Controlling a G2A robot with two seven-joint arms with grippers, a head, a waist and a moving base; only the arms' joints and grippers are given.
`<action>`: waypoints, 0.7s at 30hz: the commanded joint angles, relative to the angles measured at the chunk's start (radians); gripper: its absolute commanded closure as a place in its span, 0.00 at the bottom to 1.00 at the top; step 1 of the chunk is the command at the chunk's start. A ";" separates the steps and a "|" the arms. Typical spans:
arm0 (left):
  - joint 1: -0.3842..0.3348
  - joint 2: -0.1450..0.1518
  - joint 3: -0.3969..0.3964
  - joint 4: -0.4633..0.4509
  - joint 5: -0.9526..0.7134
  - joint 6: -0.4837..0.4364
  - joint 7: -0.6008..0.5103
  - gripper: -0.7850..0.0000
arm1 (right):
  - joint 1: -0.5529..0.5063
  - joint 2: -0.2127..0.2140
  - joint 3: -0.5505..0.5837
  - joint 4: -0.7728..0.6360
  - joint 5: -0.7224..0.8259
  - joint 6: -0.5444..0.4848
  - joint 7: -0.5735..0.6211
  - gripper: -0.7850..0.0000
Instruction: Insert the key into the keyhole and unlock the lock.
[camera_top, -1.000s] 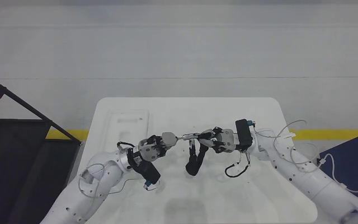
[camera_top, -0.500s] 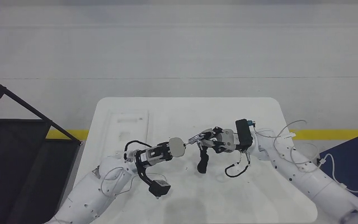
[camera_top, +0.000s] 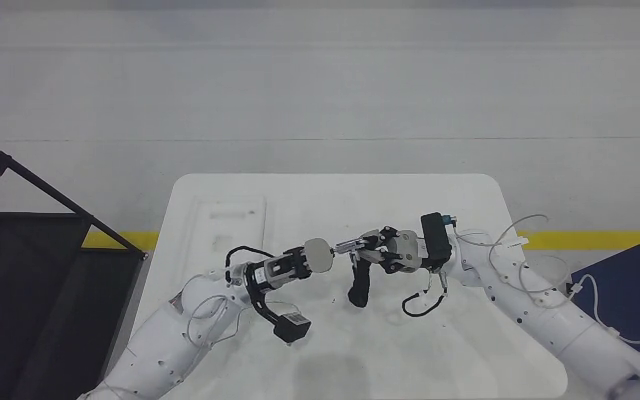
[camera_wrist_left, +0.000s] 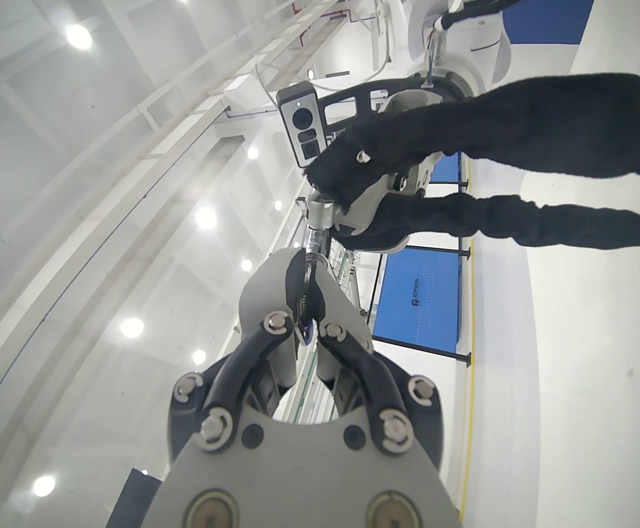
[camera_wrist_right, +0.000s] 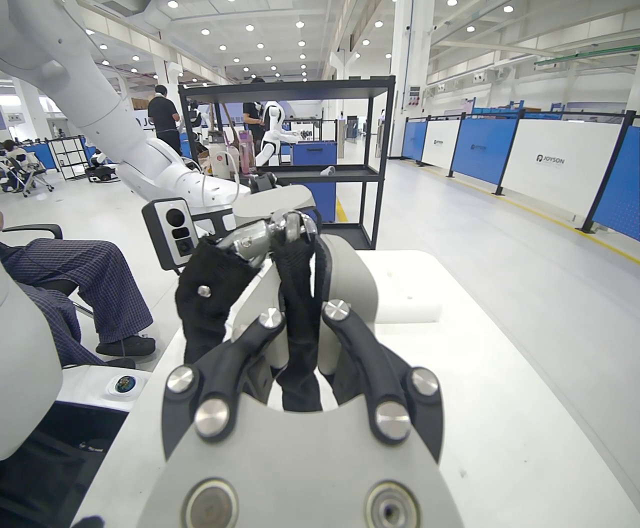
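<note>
Looking down over the white table (camera_top: 440, 330), both arms meet above its middle, well clear of the surface. A shallow moulded tray (camera_top: 232, 215) lies towards the far left corner, apart from the action. A yellow floor line (camera_top: 112, 240) runs behind the table. From the right wrist, a black shelving rack (camera_wrist_right: 372, 150) stands beyond the table's end, with blue and white barrier panels (camera_wrist_right: 500, 150) along the hall.

Only the key and the lock sit between the two grippers, but the lock's black fabric sleeve (camera_wrist_left: 525, 125) gets in the way. It wraps the right arm's fingers, hides much of the grip, and one strand droops towards the tabletop (camera_top: 358, 285).

Now the left gripper (camera_wrist_left: 306, 265). Its fingers are pressed together, pinching the key (camera_wrist_left: 305, 310) by its dark head, with the blade pointing straight out past the fingertips. The blade meets the end of the lock (camera_wrist_left: 320, 215), a short metal cylinder. How deep it sits in the keyhole I cannot tell.

Over to the right gripper (camera_wrist_right: 295, 250). It is closed around the lock (camera_wrist_right: 255, 239), with a sleeved strand clamped between its fingers and the shiny metal body poking out beyond them. That body points at the left arm's tips. From above, the two grippers (camera_top: 325, 254) (camera_top: 365, 244) sit nose to nose, with the metal piece bridging them.
</note>
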 joint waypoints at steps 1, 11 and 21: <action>0.005 -0.001 -0.003 0.001 -0.009 -0.005 -0.003 0.29 | 0.000 0.000 0.000 0.000 0.000 0.000 0.000 1.00; 0.034 -0.005 -0.018 -0.019 -0.216 -0.313 -0.054 0.00 | 0.000 0.000 0.000 0.000 0.000 0.000 0.000 1.00; 0.092 0.009 -0.147 -0.067 -1.024 -1.119 -0.352 0.00 | 0.000 0.000 0.000 0.000 0.000 0.000 0.000 1.00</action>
